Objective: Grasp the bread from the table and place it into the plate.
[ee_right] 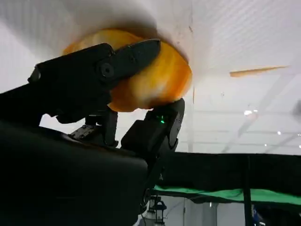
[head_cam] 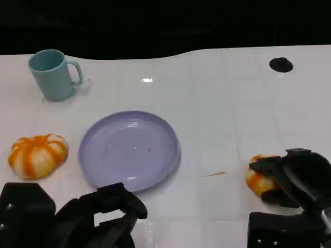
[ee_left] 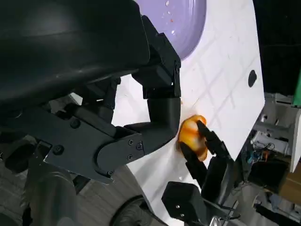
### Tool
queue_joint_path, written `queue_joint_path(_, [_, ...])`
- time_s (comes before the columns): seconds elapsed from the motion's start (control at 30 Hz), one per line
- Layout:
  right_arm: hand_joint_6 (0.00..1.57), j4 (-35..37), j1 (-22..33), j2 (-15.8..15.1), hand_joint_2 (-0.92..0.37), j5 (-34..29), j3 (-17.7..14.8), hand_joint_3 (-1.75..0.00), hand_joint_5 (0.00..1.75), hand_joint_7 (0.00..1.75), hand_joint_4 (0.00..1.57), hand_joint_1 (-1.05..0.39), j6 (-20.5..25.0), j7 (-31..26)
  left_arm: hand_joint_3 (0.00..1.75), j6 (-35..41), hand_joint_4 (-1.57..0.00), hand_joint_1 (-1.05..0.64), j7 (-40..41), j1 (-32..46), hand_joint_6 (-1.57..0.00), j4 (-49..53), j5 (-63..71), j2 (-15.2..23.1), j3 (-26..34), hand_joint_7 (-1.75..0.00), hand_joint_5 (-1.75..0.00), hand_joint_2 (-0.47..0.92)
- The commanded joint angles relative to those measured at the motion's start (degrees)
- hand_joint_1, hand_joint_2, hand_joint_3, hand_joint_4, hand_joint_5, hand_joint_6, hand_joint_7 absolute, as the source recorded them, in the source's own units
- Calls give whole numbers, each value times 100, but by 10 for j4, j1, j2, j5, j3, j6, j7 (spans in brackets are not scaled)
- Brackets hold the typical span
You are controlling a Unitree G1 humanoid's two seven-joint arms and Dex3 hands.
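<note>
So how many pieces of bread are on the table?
2. One bread lies left of the plate, untouched. The other bread is at the right, between the right hand's fingers.

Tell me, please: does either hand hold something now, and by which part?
The right hand is still closing on the bread on the table, fingers around its rounded sides. The left hand holds nothing.

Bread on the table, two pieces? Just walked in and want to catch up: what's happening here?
The right robot hand has its fingers around the orange bread roll at the table's right side, still down on the table. The lavender plate is bare. A second roll lies left of it, with a teal mug behind. The left robot hand holds nothing.
</note>
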Motion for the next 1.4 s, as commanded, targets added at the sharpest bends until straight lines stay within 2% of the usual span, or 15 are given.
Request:
queue_joint_path(0.03, [86,16,-13,-10,-86,13,-1,-9,175,127,87,-18,-16,-22,84,5,-69,-32,5,-3,-61,-9,-2,6,6,-147,-175,77])
queue_joint_path(0.13, [75,20,-16,-6,-82,23,-3,-13,175,153,85,-17,-26,-31,84,5,-69,-32,5,-3,-60,-11,-2,6,6,-147,-175,76])
queue_joint_path(0.2, [72,23,-18,-3,-80,27,-4,-15,175,160,84,-16,-30,-40,85,6,-69,-32,6,-3,-60,-11,-1,5,5,-147,-175,76])
queue_joint_path(0.23, [74,25,-21,-1,-73,29,-4,-30,175,157,86,-16,-31,-44,85,6,-69,-32,6,-3,-60,-11,-1,5,5,-147,-175,76])
queue_joint_path(0.3, [72,22,-25,2,-52,32,-5,-73,175,163,87,-16,-30,-48,85,8,-69,-32,8,-4,-60,-11,0,5,4,-148,-175,76])
queue_joint_path(0.37, [71,14,-28,6,-48,38,-5,-83,175,165,88,-15,-28,-47,85,9,-69,-32,9,-4,-60,-12,1,5,2,-148,-175,76])
queue_joint_path(0.43, [68,6,-31,12,-48,47,-7,-77,175,170,89,-14,-39,-55,86,8,-69,-32,9,-4,-59,-12,2,4,1,-148,-175,76])
queue_joint_path(0.5, [70,-1,-34,18,-49,55,-6,-74,175,168,91,-15,-49,-61,86,6,-68,-31,9,-3,-59,-12,2,4,0,-149,-175,76])
queue_joint_path(0.63, [70,-15,-42,37,-42,64,-1,-92,175,173,94,-18,-69,-74,86,8,-68,-31,11,-3,-59,-13,4,4,-1,-149,-175,75])
queue_joint_path(0.8, [69,-33,-55,73,-34,80,6,-108,175,175,95,-17,-75,-60,86,4,-67,-32,10,-2,-59,-13,7,3,-3,-150,-175,75])
queue_joint_path(0.87, [70,-27,-67,87,-31,82,12,-118,175,175,96,-16,-79,-60,86,4,-67,-32,11,-2,-59,-13,9,3,-4,-150,-175,76])
queue_joint_path(1.07, [72,2,-115,135,-29,108,23,-128,175,175,99,-18,-81,-30,87,-3,-67,-30,7,1,-58,-14,11,4,-8,-149,-175,76])
queue_joint_path(1.17, [71,20,-136,158,-30,137,24,-130,175,175,97,-15,-88,-10,87,-11,-67,-31,5,3,-58,-12,15,6,-14,-150,-175,76])
queue_joint_path(1.4, [69,96,-197,208,-32,163,32,-129,175,175,95,-15,-96,6,88,-9,-69,-30,11,4,-60,-14,17,3,-18,-150,-175,75])
